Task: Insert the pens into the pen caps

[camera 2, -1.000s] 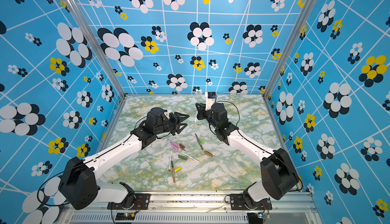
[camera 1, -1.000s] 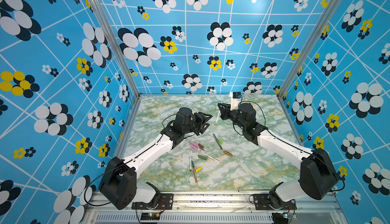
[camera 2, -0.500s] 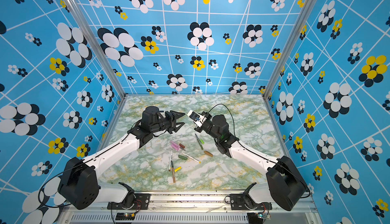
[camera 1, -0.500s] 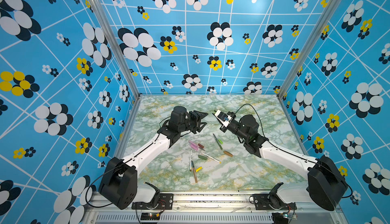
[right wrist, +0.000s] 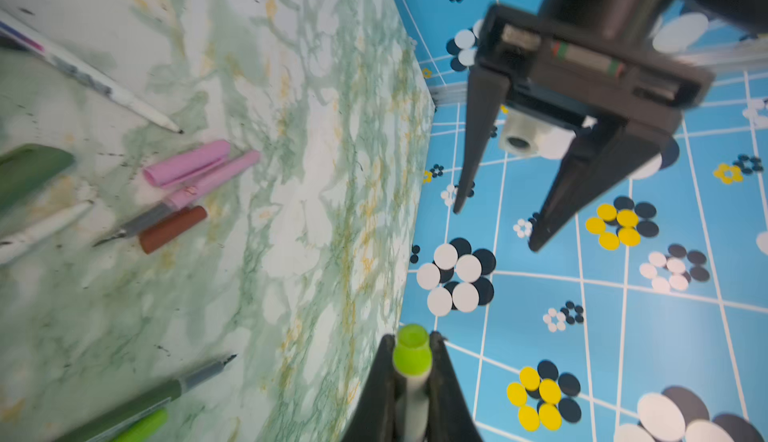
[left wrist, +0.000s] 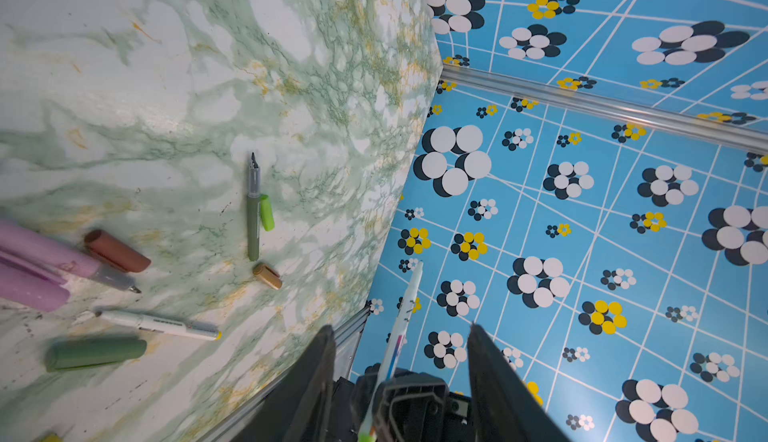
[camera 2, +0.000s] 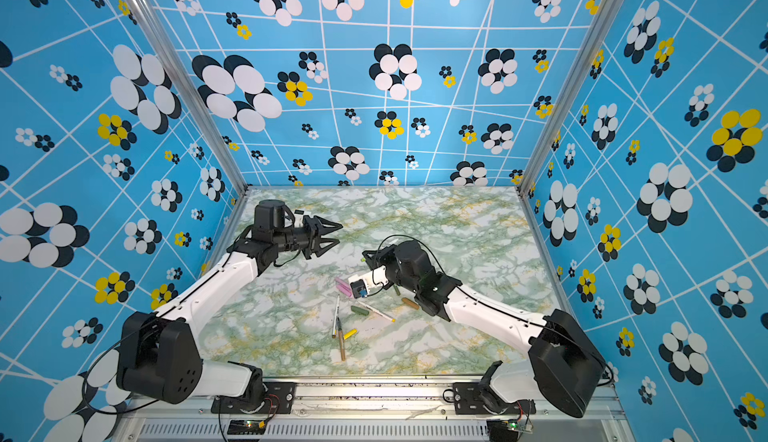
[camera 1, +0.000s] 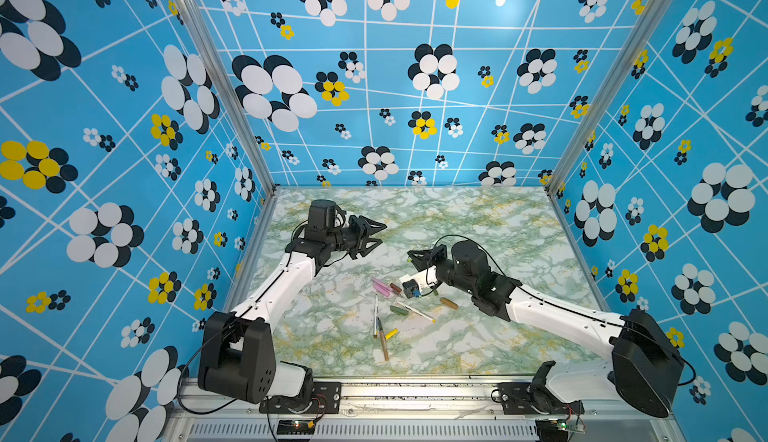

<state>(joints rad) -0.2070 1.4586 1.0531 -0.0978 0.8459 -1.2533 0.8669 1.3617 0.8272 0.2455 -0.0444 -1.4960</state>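
Holding now: the right end effector (right wrist: 411,338) is clenching a white-barrelled pen (right wrist: 410,398) lengthwise above the worktop (camera 1: 478,219), with the pen's light green end (right wrist: 411,352) poking out past the fingertips.
Waiting opposite: the left end effector (camera 1: 381,234) is hanging released and empty, well apart from the right one.
Lying closest: the pink pen (right wrist: 216,180) is lying bare-tipped beside the pink cap (right wrist: 187,163) and the brown cap (right wrist: 172,227). The dark green pen (left wrist: 252,219) is lying uncapped just beside a light green cap (left wrist: 267,212), with the tan cap (left wrist: 267,276) near.
Lying further out: the dark green cap (left wrist: 95,352), yellow-tipped white pen (left wrist: 158,325), yellow cap (camera 1: 391,333), brown pen (camera 1: 383,346) and plain white pen (camera 1: 375,315) are all lying separate.
Progress: judging by this, at most one pen is getting its cap, and about five pairs are lying unjoined.
Hard to make out: I am failing to tell whether the light green end is a seated cap or the barrel's own collar. The right arm's wrist camera (camera 1: 415,288) is covering part of the cluster in both top views.
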